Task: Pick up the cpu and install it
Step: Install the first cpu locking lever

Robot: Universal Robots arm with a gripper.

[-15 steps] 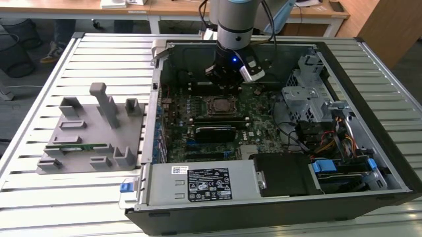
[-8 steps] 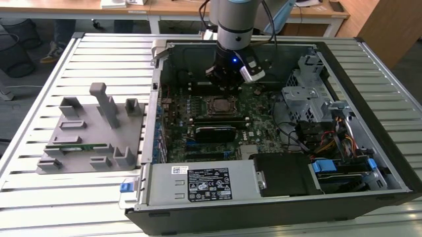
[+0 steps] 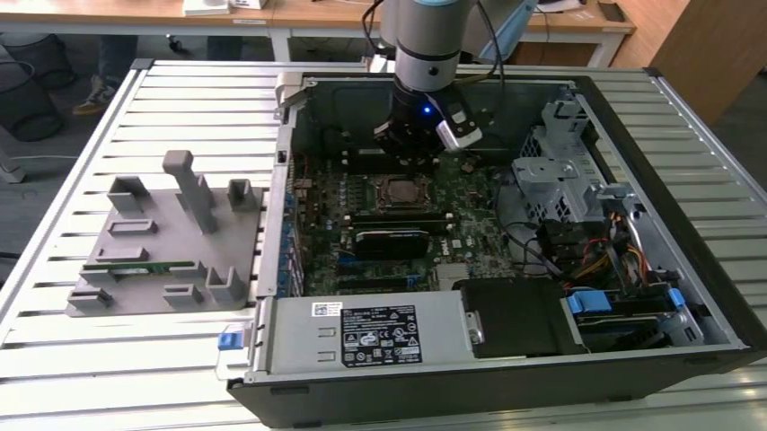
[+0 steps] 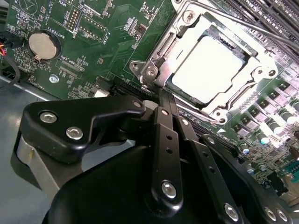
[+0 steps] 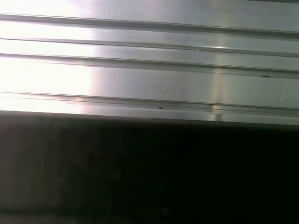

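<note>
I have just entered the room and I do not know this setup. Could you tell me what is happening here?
A single robot arm reaches down into an open computer case that lies on a slatted metal table. Its gripper hangs just above the motherboard, beside the socket. In the second wrist view, the cpu already sits inside the socket's metal frame, and the gripper carries nothing there. A grey parts holder stands on the table beside the case.

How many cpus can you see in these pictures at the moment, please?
1. In the second wrist view the cpu lies inside the metal-framed socket on the motherboard. In the exterior view the arm covers part of the case, so another could be hidden.
</note>
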